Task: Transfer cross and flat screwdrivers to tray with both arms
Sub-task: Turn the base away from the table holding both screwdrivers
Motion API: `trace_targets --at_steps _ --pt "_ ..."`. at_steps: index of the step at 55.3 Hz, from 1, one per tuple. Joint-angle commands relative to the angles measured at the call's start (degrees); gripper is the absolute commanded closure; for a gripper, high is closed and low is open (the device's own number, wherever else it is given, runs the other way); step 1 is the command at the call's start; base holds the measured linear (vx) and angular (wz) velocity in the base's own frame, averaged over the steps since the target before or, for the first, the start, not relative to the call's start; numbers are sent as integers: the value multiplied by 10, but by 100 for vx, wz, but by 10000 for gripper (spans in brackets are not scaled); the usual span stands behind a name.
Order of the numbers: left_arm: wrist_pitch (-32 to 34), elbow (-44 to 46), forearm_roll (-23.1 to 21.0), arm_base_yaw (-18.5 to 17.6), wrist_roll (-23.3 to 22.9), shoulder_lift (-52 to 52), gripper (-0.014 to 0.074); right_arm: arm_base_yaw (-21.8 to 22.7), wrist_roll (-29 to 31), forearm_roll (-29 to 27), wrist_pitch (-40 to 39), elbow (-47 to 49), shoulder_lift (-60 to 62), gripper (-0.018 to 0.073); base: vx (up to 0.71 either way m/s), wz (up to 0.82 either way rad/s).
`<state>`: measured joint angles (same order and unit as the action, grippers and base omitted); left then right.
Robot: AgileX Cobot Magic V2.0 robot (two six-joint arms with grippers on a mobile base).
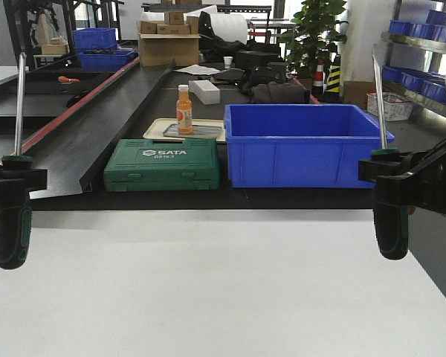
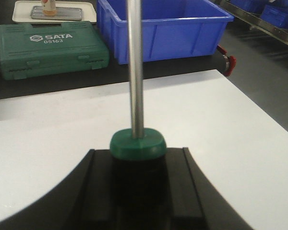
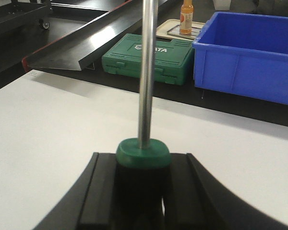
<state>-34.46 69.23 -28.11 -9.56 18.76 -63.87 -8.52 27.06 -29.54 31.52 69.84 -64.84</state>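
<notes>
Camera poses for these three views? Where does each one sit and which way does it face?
Front: between the arms, facing forward over the table to the case and bin; left gripper and right gripper at the frame edges, clamping the left screwdriver and right screwdriver, shafts up.
Left wrist: behind the left gripper, looking along the shaft toward case and bin; jaws show.
Right wrist: likewise behind the right gripper.
Shared: all three see case, bin, table.

A blue bin (image 1: 301, 145) stands on a black bench (image 1: 145, 89) beyond the white table (image 1: 223, 290). Left of the bin lies a green case (image 1: 162, 165). Behind the case is a beige tray (image 1: 157, 130) with an orange bottle (image 1: 183, 110). Far behind the bin is a plant (image 1: 316, 33), and right of the bin are shelves (image 1: 420, 41).
</notes>
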Motion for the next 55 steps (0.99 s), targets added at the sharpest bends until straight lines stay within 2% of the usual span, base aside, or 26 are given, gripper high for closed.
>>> trace_targets --at_steps 1,24,55 --pt "48 20 -18 -3 -1 12 594 0 2 -12 -47 22 11 567 -29 -12" --pt "48 20 -18 -3 -1 14 594 1 2 -12 -46 22 11 567 -28 -28" --pt "48 20 -18 -3 -1 14 594 1 2 -12 -46 22 11 567 -18 -65"
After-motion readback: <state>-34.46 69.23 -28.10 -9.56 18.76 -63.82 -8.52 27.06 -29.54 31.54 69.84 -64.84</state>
